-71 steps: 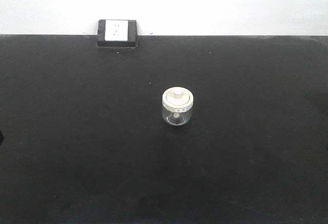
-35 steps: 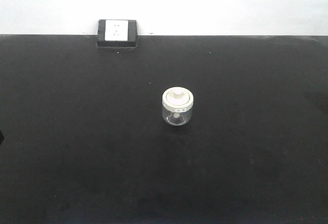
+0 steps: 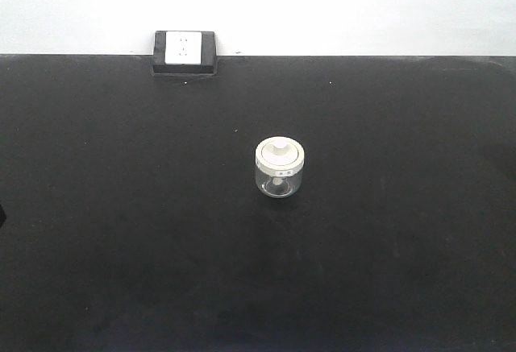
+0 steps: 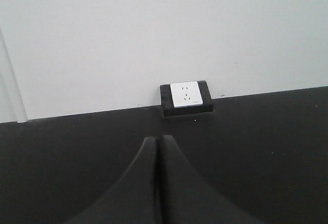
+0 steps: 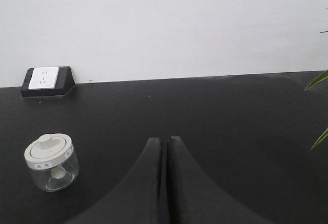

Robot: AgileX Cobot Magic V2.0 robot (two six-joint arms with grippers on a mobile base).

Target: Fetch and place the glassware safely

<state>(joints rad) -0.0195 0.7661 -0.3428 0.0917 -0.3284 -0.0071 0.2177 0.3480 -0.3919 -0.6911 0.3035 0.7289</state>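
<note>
Nearest the cameras, the left gripper and the right gripper were both clenched on nothing, fingers pressed together. Beyond them the jar stood upright mid-table, lid on, off to the right gripper's left and well apart from it. Farther back sat the socket by the wall. Nothing had shifted over the last second, so fetching had likely not begun.

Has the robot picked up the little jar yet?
Not yet; nothing looks done. The glass jar stands upright alone on the black table, lid on. The left gripper and right gripper are both shut and empty, away from it. Reaching, grasping and placing are all left.
</note>
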